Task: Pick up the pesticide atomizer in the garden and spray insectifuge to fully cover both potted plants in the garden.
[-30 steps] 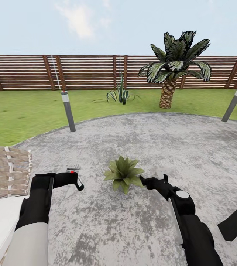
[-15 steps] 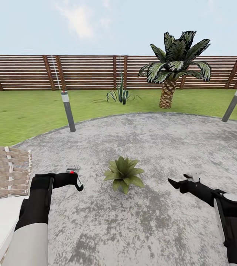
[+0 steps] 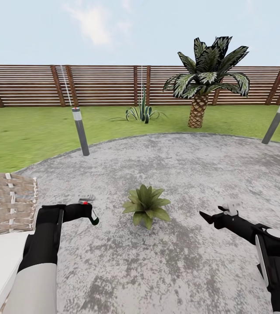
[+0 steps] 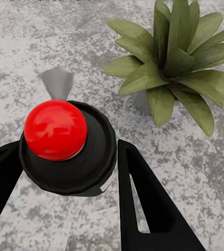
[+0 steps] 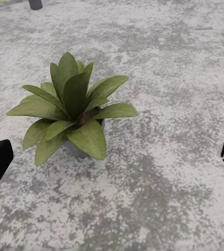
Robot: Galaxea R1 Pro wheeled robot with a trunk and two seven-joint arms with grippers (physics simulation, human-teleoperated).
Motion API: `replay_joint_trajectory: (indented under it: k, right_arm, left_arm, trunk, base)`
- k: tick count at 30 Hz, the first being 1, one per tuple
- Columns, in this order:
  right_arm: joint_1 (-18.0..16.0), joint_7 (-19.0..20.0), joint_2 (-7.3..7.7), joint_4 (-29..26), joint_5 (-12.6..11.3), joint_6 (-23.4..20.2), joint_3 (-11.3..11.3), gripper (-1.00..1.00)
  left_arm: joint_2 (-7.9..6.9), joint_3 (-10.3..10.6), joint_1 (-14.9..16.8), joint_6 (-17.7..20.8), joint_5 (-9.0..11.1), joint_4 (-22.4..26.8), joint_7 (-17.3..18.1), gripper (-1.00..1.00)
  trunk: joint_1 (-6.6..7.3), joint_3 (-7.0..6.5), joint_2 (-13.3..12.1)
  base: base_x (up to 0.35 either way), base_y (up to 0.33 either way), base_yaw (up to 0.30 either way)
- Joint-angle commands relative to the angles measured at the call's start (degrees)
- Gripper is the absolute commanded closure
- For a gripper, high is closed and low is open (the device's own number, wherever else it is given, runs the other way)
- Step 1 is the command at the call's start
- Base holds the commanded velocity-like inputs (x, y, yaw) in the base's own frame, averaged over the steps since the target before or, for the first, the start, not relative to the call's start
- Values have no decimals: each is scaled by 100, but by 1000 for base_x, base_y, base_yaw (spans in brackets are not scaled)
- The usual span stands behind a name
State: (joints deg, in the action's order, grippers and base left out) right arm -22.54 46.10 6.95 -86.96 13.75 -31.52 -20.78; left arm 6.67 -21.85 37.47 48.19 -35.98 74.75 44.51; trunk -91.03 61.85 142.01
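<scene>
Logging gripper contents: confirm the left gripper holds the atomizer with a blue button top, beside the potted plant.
Wrong on one point: the button top is red, not blue, as the left wrist view shows. The left gripper does hold the pesticide atomizer beside the potted plant.

Red-topped black atomizer (image 4: 67, 149); green plant (image 5: 73, 107), grey pot.

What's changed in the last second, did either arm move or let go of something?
The right tool swung away from the potted plant, out toward the robot's right, and stands open and empty. Most of that happened early; lately it has barely shifted. The left tool stayed put, still clamped on the spray bottle. The plant, paving and camera view are unchanged.
</scene>
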Motion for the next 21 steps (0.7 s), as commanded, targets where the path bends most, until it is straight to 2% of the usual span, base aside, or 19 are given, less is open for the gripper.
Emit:
replay_joint_trajectory:
  k: [1,18,21]
  right_arm:
    - [-5,65,-3,-16,48,-24,-7,-100]
    - [13,127,-23,-31,49,-47,-7,-100]
    - [10,127,-36,-40,49,-47,0,-100]
  left_arm:
    - [6,-18,6,15,-50,9,59,100]
    - [-2,-43,6,41,-50,56,66,100]
    - [-10,-49,2,36,-59,57,66,100]
  trunk:
    - [1,6,2]
    - [1,6,2]
    - [67,-48,-118]
  base:
    - [0,0,0]
    - [0,0,0]
    - [0,0,0]
